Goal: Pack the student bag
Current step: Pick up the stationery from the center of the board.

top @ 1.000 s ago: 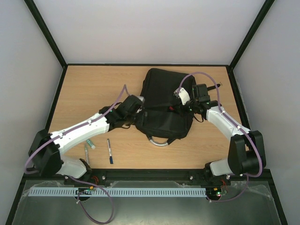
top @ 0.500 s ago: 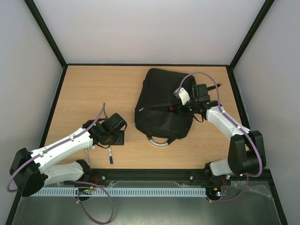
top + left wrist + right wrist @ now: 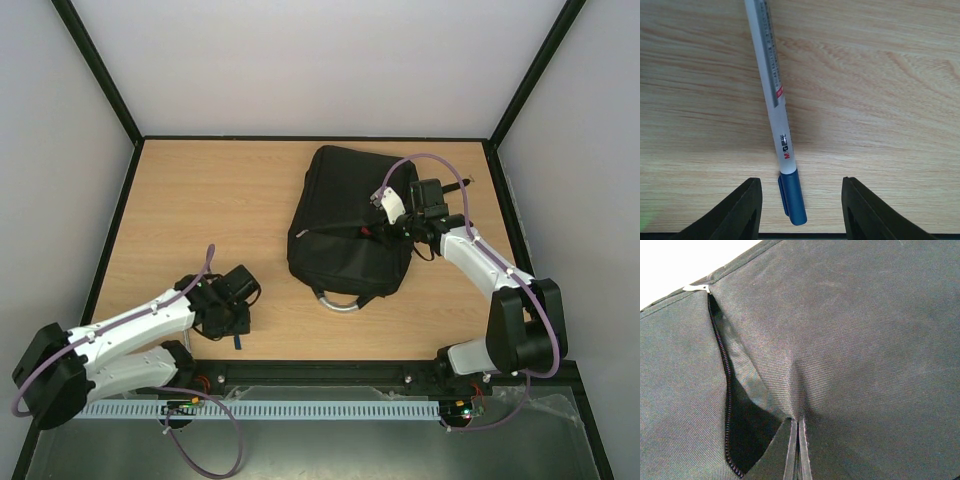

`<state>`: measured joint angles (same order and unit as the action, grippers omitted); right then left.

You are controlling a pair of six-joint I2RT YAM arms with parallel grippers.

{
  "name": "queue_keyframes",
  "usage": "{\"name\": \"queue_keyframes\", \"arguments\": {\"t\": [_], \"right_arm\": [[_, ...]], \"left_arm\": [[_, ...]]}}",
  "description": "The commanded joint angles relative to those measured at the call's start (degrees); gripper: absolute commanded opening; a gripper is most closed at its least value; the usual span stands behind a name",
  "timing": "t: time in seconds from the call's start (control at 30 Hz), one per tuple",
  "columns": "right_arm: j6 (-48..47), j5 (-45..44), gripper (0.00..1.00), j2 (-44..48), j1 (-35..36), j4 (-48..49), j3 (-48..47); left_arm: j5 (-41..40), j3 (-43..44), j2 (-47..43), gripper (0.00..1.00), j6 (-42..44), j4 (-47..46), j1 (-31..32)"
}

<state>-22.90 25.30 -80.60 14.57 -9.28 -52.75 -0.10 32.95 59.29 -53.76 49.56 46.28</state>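
Now the left arm has swung away from the student bag and pulled back toward the near-left corner of the table. A second ago it was reaching up against the bag's left side. Its new position puts the left gripper low over a ballpoint pen lying on the bare wood close to the near edge. In the left wrist view the pen is white with a blue cap, and the capped end sits between the two black fingers. The fingers are spread apart, one on each side, and neither is touching the pen.

The bag itself has not moved. It lies flat in the right half of the table, nearer the far edge than the near one, with its grey loop handle pointing toward the near edge.

The right gripper is holding as before, on top of the bag's right side. Its fingers are pressed together on a pinched fold of black fabric, which lifts one lip of a zip opening so a dark gap shows.

This looks like the start of fetching an item to pack — the pocket is held open while the left gripper lines up on the pen. The pen is not grasped yet. The likely next move is to close on the pen, which is thin, lies flat, and may roll.
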Motion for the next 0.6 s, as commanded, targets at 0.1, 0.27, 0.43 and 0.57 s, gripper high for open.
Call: {"name": "queue_keyframes", "arguments": {"t": [0.1, 0.27, 0.43, 0.57], "right_arm": [[-0.49, 2.71, 0.01, 1.90, -0.05, -2.23, -0.28], [-0.48, 2.57, 0.01, 1.94, 0.02, -2.15, -0.25], [-0.51, 2.53, 0.01, 1.87, 0.00, -2.24, -0.30], [-0.53, 2.50, 0.01, 1.98, -0.07, -2.31, -0.30]], "left_arm": [[-0.29, -0.67, 4.64, 0.40, -2.30, -0.53, 0.39], [-1.76, -1.04, 6.75, 0.37, -2.66, -2.96, 0.37], [-1.96, -1.59, 9.38, 0.33, -2.16, -5.23, 0.39], [-1.94, -2.07, 10.76, 0.29, -1.76, -6.32, 0.38]]}}
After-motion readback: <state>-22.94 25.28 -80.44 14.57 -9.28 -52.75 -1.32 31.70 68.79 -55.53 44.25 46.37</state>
